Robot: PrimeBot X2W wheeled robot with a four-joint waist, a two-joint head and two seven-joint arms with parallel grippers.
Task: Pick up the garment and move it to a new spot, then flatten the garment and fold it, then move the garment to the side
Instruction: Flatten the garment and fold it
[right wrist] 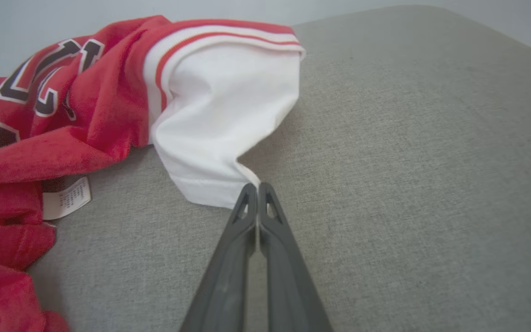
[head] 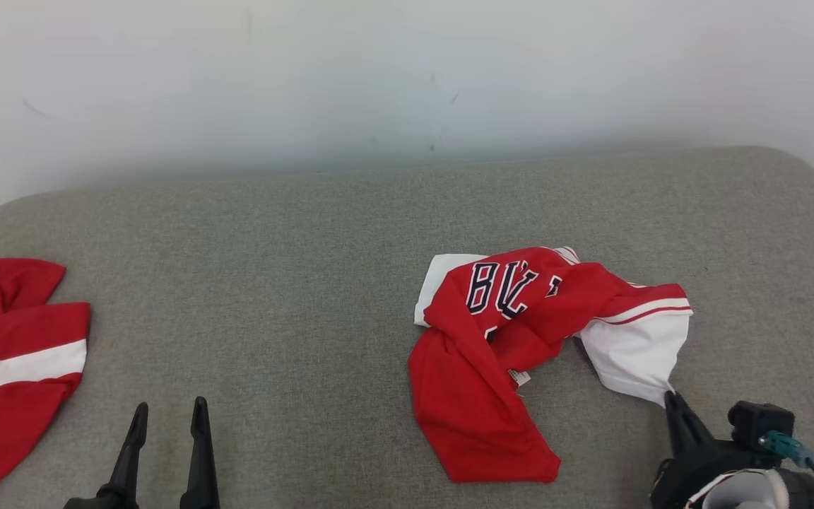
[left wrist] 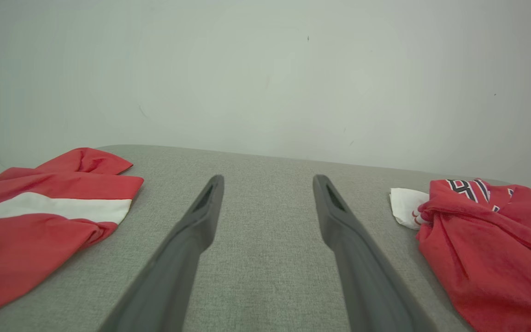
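Head view: crumpled red basketball jersey (head: 485,396) lying right of centre on a grey woven-fabric desk (head: 294,283) with rounded corners.

The soft matte knit is bunched into folds with black, white-edged lettering uppermost, and striped red-and-white trim borders a smooth white sleeve part (right wrist: 219,115). A small printed care label (right wrist: 66,197) peeks from beneath. The right end effector (right wrist: 257,186), its two long dark tapered fingers pressed together, is clenched on the sleeve's hem corner and draws the cloth to a point. The left end effector (left wrist: 268,180) stands released, fingers spread wide over the desk, touching nothing. A second red cloth with a broad white band (head: 11,353) lies at the desk's left edge, well apart.
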